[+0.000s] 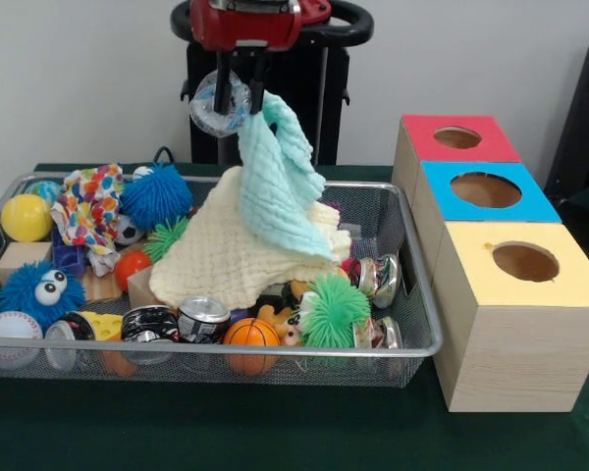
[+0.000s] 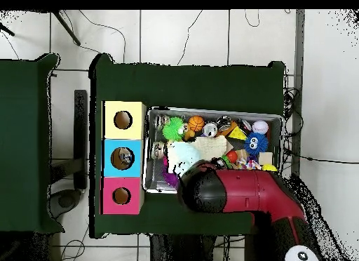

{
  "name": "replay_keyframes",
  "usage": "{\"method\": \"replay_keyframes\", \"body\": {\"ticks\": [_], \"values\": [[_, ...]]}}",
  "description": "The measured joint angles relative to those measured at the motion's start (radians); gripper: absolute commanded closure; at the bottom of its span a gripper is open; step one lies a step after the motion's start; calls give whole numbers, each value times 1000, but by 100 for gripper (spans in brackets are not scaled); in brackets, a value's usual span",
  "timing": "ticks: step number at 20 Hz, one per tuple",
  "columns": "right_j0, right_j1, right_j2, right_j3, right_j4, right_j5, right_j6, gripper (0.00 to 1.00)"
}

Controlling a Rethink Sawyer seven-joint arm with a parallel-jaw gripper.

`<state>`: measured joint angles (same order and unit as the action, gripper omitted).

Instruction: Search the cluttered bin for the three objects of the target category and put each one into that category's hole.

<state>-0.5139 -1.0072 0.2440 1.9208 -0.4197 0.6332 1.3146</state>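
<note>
My gripper (image 1: 250, 98) hangs above the back of the wire bin (image 1: 226, 350), its fingers apart, with a mint-blue cloth (image 1: 283, 182) caught at the right one. The cloth dangles from it, and its lower end rests on a cream cloth (image 1: 226, 255) heaped in the bin's middle. To the right stand three boxes with round holes: red (image 1: 458, 137), blue (image 1: 485, 188) and yellow (image 1: 525, 261). In the overhead view the arm's red head (image 2: 210, 191) hides the gripper. The mint cloth (image 2: 182, 160) shows beside it, with the cream cloth (image 2: 212, 147) further in.
The bin holds a colourful spotted cloth (image 1: 88, 201), fuzzy blue balls (image 1: 157, 194), a green spiky ball (image 1: 334, 312), a yellow ball (image 1: 26, 217), a baseball (image 1: 10, 332), a small basketball (image 1: 249, 334), crushed cans (image 1: 202, 319) and wooden blocks (image 1: 20, 257). A clear ring (image 1: 219, 104) hangs by the gripper.
</note>
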Motion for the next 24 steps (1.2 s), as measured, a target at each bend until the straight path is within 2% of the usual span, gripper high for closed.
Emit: {"method": "replay_keyframes", "body": {"ticks": [8, 11, 12, 14, 18, 24], "values": [[-59, 21, -1, -28, -16, 0, 0, 100], [-79, 43, -5, -48, -44, -10, 0, 100], [-84, 75, -14, -71, -77, -36, 0, 100], [-77, 104, -29, -93, -107, -64, 0, 100], [-15, 214, -98, -188, -212, -163, 0, 100], [32, 308, -145, -265, -247, -228, 0, 100]]}}
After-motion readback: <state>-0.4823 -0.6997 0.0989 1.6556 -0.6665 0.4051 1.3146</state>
